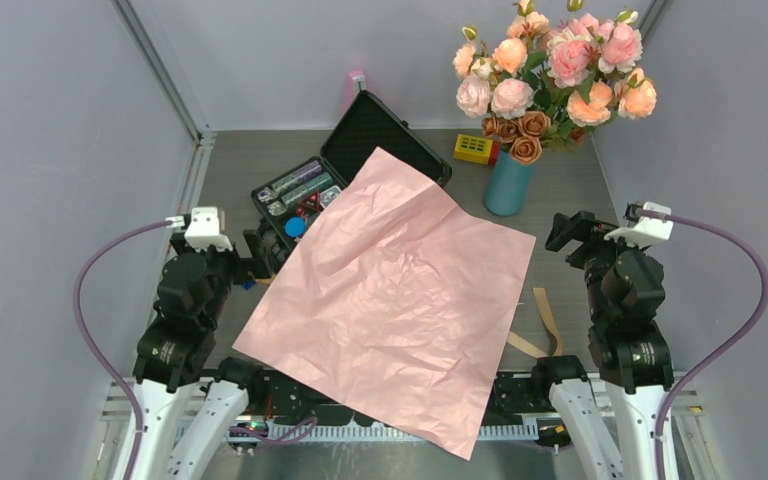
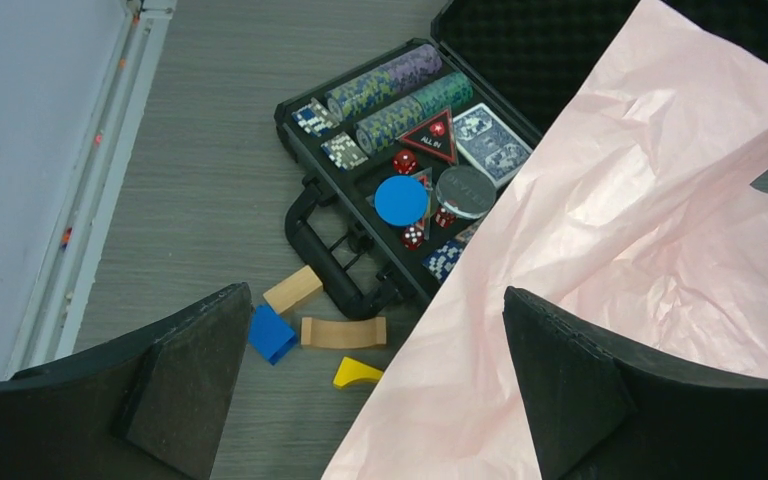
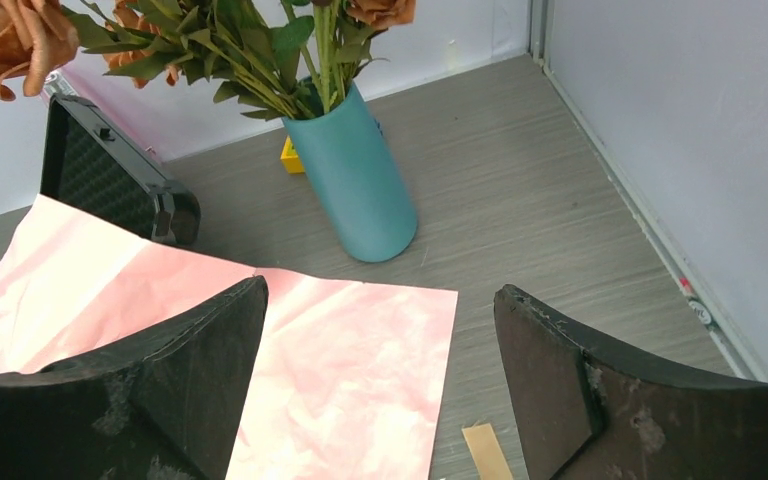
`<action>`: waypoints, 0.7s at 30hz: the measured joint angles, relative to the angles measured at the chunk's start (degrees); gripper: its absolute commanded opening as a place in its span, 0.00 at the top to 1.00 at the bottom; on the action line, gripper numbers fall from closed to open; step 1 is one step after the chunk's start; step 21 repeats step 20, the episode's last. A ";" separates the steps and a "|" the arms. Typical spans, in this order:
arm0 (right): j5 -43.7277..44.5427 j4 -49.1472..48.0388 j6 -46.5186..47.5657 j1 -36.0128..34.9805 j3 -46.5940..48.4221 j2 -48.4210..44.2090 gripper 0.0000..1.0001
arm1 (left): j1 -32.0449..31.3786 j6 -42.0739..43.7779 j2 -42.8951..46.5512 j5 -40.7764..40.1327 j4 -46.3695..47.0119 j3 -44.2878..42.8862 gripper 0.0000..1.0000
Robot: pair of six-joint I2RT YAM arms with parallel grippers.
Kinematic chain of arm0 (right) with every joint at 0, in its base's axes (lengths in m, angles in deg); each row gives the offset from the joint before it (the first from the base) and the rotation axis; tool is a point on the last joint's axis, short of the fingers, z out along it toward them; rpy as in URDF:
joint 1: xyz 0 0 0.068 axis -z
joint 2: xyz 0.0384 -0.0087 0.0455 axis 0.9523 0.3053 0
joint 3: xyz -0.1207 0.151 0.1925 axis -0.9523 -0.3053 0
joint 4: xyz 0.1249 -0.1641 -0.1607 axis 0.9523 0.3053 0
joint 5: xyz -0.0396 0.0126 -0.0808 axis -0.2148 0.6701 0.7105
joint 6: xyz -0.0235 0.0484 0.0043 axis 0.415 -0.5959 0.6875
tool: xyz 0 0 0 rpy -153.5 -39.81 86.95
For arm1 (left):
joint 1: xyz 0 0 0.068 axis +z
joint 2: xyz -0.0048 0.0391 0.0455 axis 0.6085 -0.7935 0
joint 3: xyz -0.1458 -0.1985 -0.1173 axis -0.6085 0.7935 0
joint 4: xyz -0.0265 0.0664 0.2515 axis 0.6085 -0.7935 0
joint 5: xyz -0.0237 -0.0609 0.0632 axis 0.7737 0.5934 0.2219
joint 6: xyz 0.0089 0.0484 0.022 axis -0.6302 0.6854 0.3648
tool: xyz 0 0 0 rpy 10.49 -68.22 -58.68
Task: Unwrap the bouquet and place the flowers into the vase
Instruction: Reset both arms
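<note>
Left gripper (image 2: pixel 375 330) and right gripper (image 3: pixel 380 310) spread; big roses (image 1: pixel 550 60) in vase (image 1: pixel 508 185), chips (image 2: pixel 390 85) in case (image 2: pixel 520 50).

I see a pale pink paper sheet (image 1: pixel 390 300), a matte teal vase (image 1: pixel 508 185), pink, peach and rust-brown roses (image 1: pixel 550 70), and a black case (image 1: pixel 380 135) holding a blue disc (image 2: pixel 401 201).

"ALL IN" on the triangular marker (image 2: pixel 428 138)
</note>
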 measured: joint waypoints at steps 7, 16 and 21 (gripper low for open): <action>-0.44 1.09 -1.84 0.00 -1.51 -2.36 0.12 | 0.00 -1.31 3.76 -0.22 -2.29 2.43 0.01; -0.61 1.22 -2.47 0.00 -1.51 -2.36 0.12 | 0.00 -1.57 3.96 -0.42 -2.45 2.43 0.02; -0.61 1.22 -2.47 0.00 -1.51 -2.36 0.12 | 0.00 -1.73 4.04 -0.63 -2.45 2.43 0.02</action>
